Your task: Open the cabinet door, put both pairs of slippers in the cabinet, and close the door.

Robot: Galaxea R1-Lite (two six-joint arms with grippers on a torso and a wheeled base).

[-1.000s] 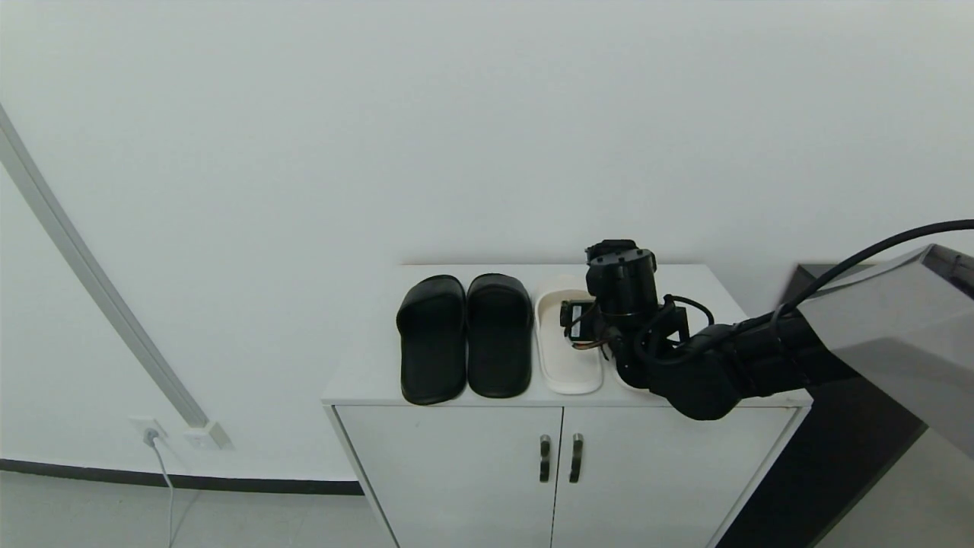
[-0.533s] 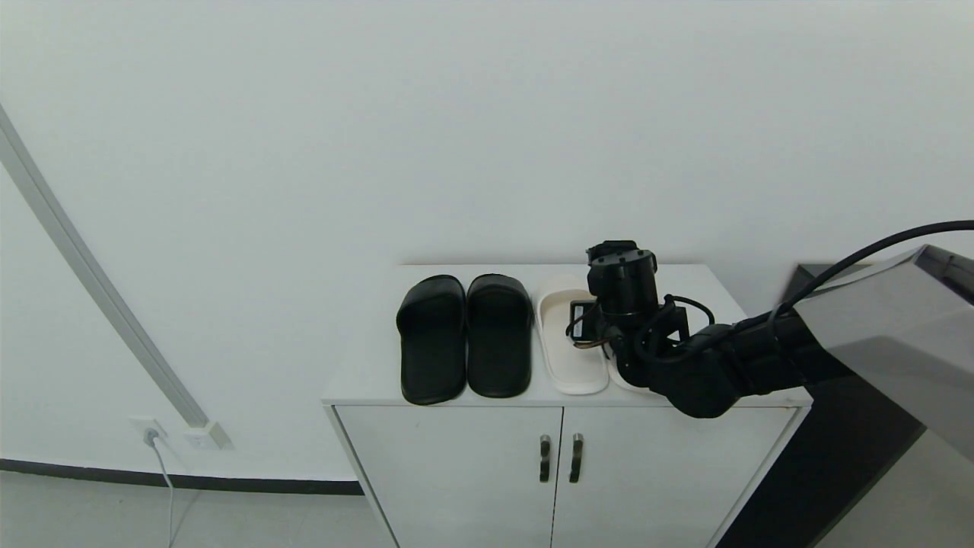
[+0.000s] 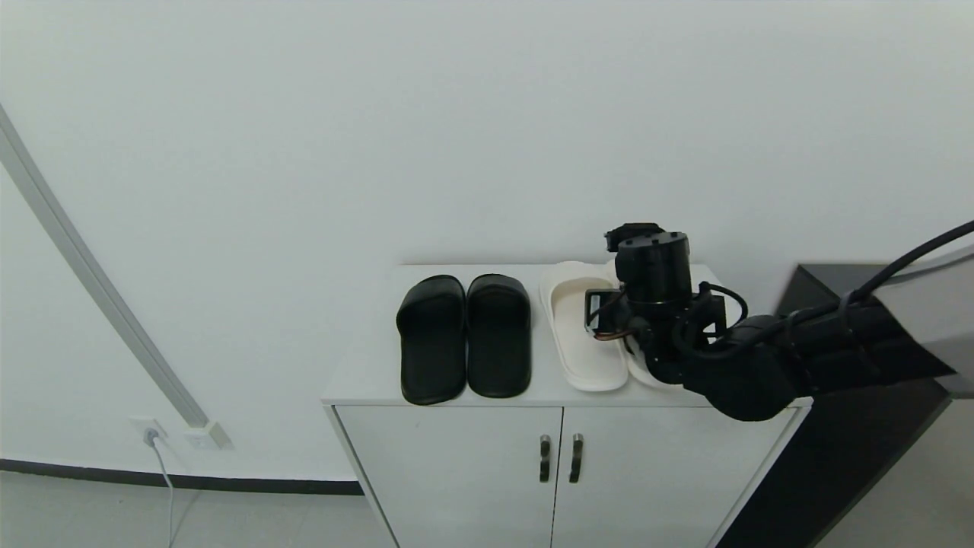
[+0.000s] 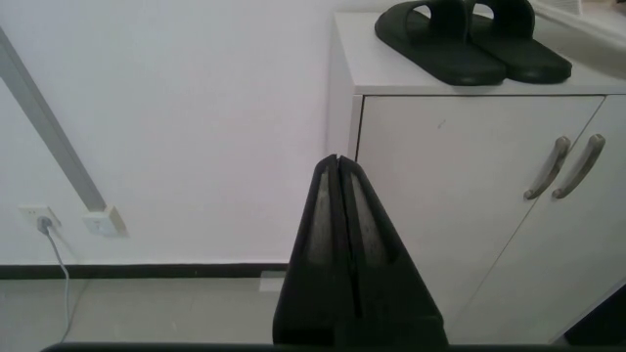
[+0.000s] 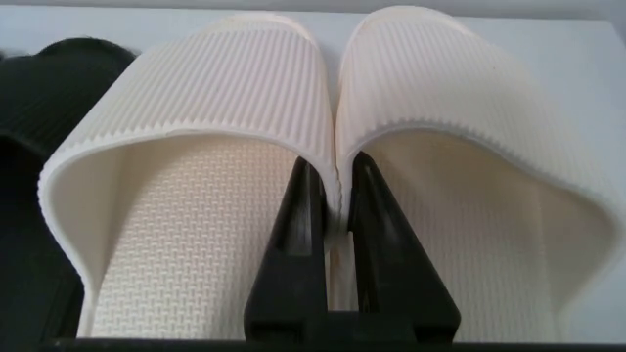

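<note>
Right gripper (image 5: 333, 200): pinches the white slippers' (image 3: 582, 342) adjoining walls, on the right side of the cabinet (image 3: 449, 472) top.
Left gripper (image 4: 337, 166): pressed together, off the cabinet's left front corner.
Black slippers (image 3: 464, 339): left half of the top.

Both pairs lay on cabinet (image 3: 365, 377) top, toes twd wall: L pair of slippers (image 3: 456, 342) near middle, R pair of slippers (image 3: 582, 335) just beside, on right. R gripper (image 5: 337, 230) pinched R pair's adjoining inner edges. Handles (image 3: 559, 457) below, at front centre.
</note>
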